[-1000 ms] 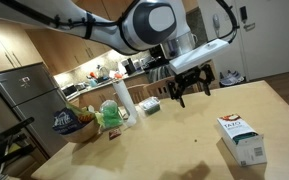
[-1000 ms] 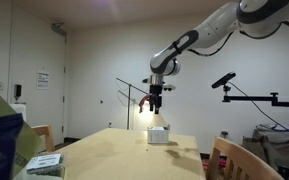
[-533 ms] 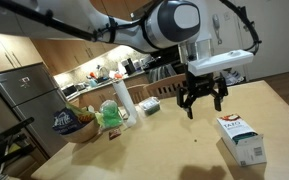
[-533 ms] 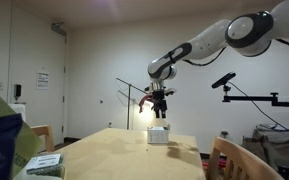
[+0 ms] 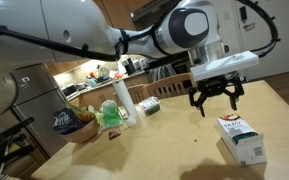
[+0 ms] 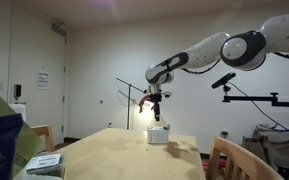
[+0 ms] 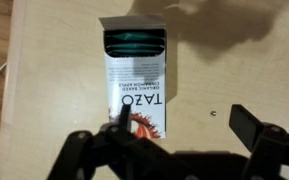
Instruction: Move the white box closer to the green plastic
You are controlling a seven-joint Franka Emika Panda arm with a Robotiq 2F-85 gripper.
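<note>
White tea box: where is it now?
In an exterior view the white cardboard tea box lies on the wooden table, lower right of frame, under the open end effector, apart from the green plastic bag.

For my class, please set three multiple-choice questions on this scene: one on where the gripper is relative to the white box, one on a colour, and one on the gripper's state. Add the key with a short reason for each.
1. Where is the gripper relative to the white box?
A. Pressed flat on its top.
B. In the air above it, not touching.
C. Lying on its side next to it.

2. In the wrist view, what colour are the packets inside the box's open end?
A. Red.
B. Yellow.
C. Teal green.

3. How do the gripper's jaws stand?
A. Open, holding nothing.
B. Shut on the box.
C. Shut on a cloth.

Key:
1 B: both exterior views show a gap between gripper and box.
2 C: the open flap reveals teal packets.
3 A: the fingers stand wide apart in the wrist view, with nothing between them.
</note>
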